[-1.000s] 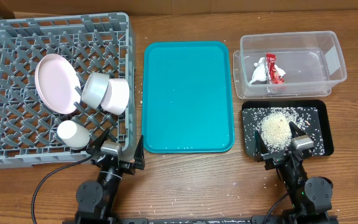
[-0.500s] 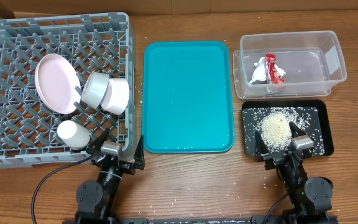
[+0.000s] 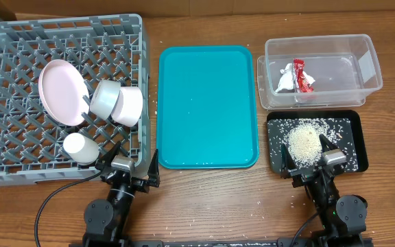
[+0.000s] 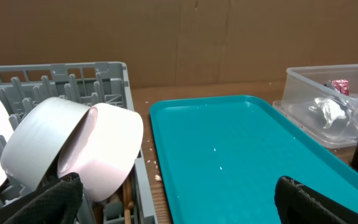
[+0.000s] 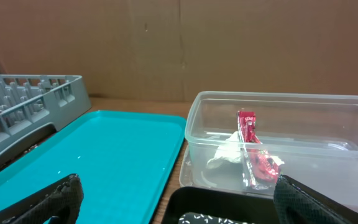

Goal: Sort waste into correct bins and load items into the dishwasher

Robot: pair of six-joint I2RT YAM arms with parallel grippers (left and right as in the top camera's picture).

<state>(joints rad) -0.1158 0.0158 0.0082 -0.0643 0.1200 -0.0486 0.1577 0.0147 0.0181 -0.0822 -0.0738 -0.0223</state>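
Note:
The red and silver-white wrapper [image 3: 298, 76] lies in the clear tub [image 3: 367, 63], also in the right wrist view [image 5: 252, 146]. The black tray [image 3: 357, 140] holds a heap of rice. The grey dish rack [image 3: 5, 41] holds the pink plate [image 3: 62, 92], the grey-white bowl [image 3: 103, 99], the white dish [image 3: 129, 105] and the white cup [image 3: 81, 147]. My left gripper [image 3: 127, 163] is open and empty at the rack's front right corner. My right gripper [image 3: 312, 158] is open and empty over the black tray's front edge.
A flat teal tray [image 3: 208, 103] lies between the rack and the bins, with a few rice grains on it. Loose rice grains are scattered on the wooden table near the front. A cardboard wall stands at the back.

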